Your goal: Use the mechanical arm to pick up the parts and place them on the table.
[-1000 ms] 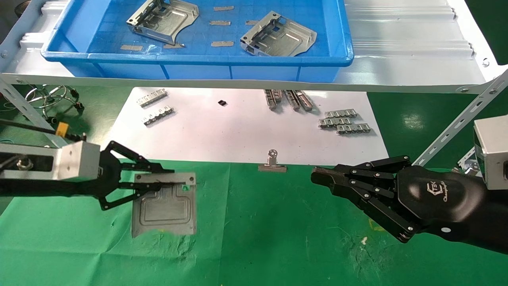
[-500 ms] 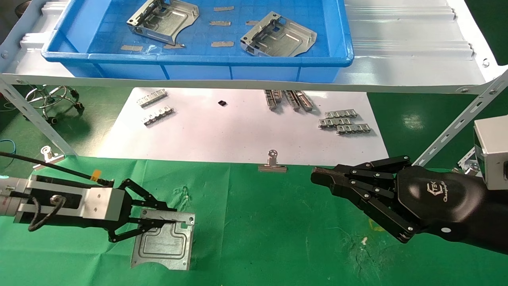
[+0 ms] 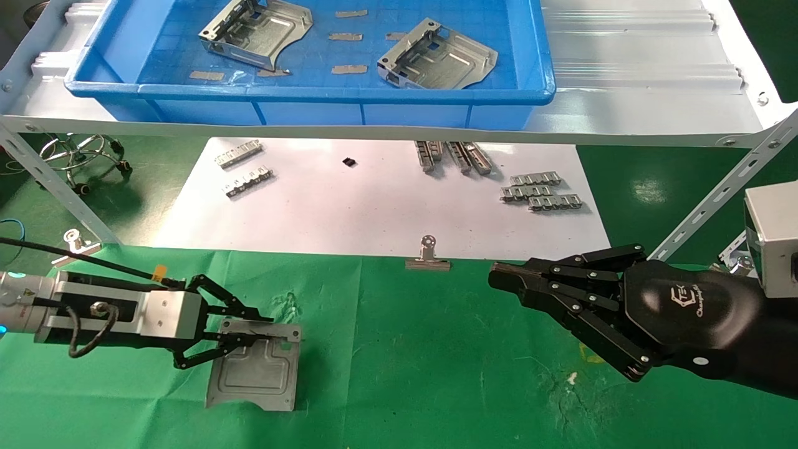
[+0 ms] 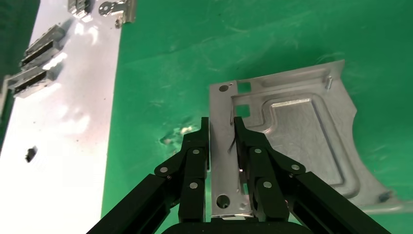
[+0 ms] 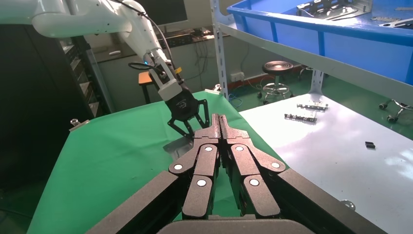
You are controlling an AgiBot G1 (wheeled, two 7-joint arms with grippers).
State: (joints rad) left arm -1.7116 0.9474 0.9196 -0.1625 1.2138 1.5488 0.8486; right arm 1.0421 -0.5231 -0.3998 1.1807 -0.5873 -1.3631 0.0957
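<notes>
**Left gripper pinches a part's rim low over the green bench**

At about eight o'clock in the head view, the left gripper [image 3: 246, 333] is clenched on the bent-up rim of a silver part [image 3: 255, 373]; the left wrist view shows its fingertips [image 4: 200, 141] pressed on either side of that rim; the part's [image 4: 297, 136] embossed panel faces up over the green bench [image 3: 399, 374], though whether it touches the cloth is unclear. At twelve o'clock a blue bin [image 3: 530, 56] on the pale shelf [image 3: 636, 62] holds two more parts [image 3: 257, 30] [image 3: 436, 59]; at the centre lies a white sheet [image 3: 374, 206]. At four o'clock the right gripper [image 3: 502, 274] hangs over the bench with its fingers pressed together, holding nothing.
</notes>
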